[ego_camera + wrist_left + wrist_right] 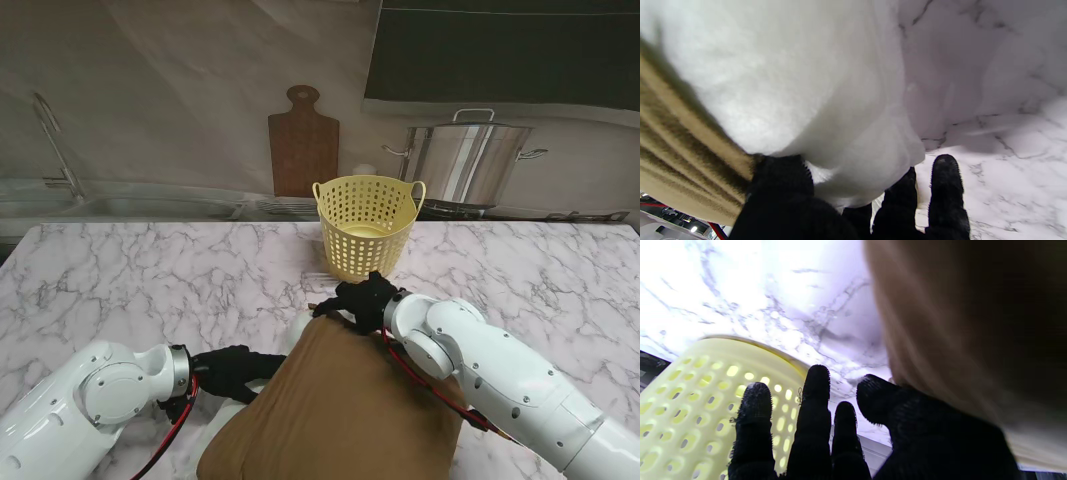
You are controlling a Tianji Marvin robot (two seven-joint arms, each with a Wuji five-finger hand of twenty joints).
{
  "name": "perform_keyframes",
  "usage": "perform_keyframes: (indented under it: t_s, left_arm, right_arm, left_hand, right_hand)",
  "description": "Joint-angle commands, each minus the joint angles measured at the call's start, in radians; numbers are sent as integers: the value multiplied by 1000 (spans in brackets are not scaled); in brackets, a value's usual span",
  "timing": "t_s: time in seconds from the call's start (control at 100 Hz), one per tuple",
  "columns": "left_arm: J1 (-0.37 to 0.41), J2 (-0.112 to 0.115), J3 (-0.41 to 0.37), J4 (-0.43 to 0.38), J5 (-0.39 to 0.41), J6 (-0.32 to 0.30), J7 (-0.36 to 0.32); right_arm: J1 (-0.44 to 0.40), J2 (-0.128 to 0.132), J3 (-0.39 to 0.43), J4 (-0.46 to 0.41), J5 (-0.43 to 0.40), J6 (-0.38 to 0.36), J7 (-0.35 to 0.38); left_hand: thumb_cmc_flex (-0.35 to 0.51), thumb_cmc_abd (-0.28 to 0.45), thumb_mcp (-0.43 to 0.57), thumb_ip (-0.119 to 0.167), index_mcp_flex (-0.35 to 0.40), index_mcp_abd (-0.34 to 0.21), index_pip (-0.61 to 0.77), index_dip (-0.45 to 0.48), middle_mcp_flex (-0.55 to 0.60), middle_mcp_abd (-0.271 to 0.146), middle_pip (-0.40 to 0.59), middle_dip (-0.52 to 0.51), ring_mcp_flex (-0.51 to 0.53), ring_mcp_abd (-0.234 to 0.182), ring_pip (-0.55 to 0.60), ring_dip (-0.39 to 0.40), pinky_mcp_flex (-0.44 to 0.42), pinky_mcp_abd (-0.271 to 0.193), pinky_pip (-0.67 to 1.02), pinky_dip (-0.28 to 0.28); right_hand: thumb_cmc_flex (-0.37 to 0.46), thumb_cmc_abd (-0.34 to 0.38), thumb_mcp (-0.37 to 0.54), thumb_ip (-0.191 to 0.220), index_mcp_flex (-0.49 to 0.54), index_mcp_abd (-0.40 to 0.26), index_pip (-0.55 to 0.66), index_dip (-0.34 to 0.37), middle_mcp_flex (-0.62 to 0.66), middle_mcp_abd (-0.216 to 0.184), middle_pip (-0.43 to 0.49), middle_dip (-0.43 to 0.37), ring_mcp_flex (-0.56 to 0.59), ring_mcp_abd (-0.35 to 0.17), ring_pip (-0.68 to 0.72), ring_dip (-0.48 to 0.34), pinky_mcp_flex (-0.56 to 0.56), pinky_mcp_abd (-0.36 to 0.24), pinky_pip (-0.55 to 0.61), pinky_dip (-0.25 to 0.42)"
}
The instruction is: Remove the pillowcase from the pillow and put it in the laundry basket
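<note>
**Observer:** Where are you with it?

**Operator:** Stripping stage, I'd say. The pillow [300,325] lies on the marble bench [150,280] close in front of me, most of it inside the tan pillowcase [340,410]. A white end of the pillow shows along the case's left side.

**Observer:** What are the hands doing?

**Operator:** My left hand [235,370] is at the mouth of the case. From its wrist camera, the fingers [781,176] are open against the exposed white pillow right at the tan hem. My right hand [365,300] is on the far corner of the case; its thumb presses into the cloth while the other fingers [813,396] stretch out straight, so I can't tell whether that is a true pinch.

**Observer:** And the laundry basket?

**Operator:** The yellow laundry basket [365,228] stands upright just beyond my right hand, nothing visible in it.

**Observer:** Next?

**Operator:** I'd want the right hand's hold on the cloth firm first, then pull case and pillow apart, left anchoring the pillow. The risk, I reckon, is the cloth slipping off that thumb.
</note>
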Motion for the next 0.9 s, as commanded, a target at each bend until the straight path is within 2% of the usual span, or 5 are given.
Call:
perform_keyframes:
  t_s: [0.0, 0.25, 0.52, 0.69, 0.89]
  left_arm:
    - [25, 9, 15, 26, 10, -2, -41]
    - [29, 10, 10, 22, 12, 2, -46]
    - [42, 5, -12, 11, 39, 8, -30]
    - [71, -9, -61, -13, 81, 18, 20]
    - [111, -35, -133, -47, 129, 65, 114]
  right_arm:
    - [7, 11, 3, 25, -20, 22, 15]
    - [-43, 19, 59, -5, -91, 39, 43]
    - [-187, 0, 222, -69, 65, 18, -32]
    - [-254, -9, 287, -109, 95, -24, -94]
    - [-265, -9, 303, -122, 123, -40, -86]
  left_hand:
    - [104, -24, 25, 13, 70, -15, 106, 29, 85, -68, 111, 43, 26, -7, 22, 8, -2, -2, -308, -3]
    - [102, -23, 25, 13, 70, -15, 107, 29, 86, -66, 111, 43, 25, -6, 22, 8, -2, -1, -308, -3]
    - [74, -20, 16, 10, 55, 8, 100, 27, 80, -59, 109, 43, 25, -7, 23, 8, -1, -3, -306, -2]
    - [8, 6, 5, 4, 27, 34, 90, 25, 70, -34, 105, 42, 20, -1, 23, 10, 1, -8, -298, 2]
    - [-96, 102, -3, -7, -39, 96, 70, 23, 48, 28, 93, 44, 4, 16, 27, 15, -7, -7, -281, 8]
  right_hand:
    - [-38, 20, -5, 33, 4, 472, 24, 9, 7, 16, 15, 21, 13, -7, 33, 28, -7, 34, 15, 23]
    - [-102, 30, -111, 19, 95, 450, 75, 115, 108, 4, 26, 88, 49, -27, 60, 66, 3, 28, 31, 49]
    - [-317, 138, -552, 5, 110, 369, 16, 182, 296, -45, 35, 144, 136, 4, 3, 20, 9, 34, 19, 34]
    - [-256, 243, -743, 8, 113, 364, 1, 154, 365, -48, 21, 133, 206, 11, 9, 34, 55, 29, 41, 34]
    - [-244, 252, -771, 8, 98, 310, 9, 155, 354, -61, 12, 128, 218, 9, 14, 39, 55, 28, 43, 33]
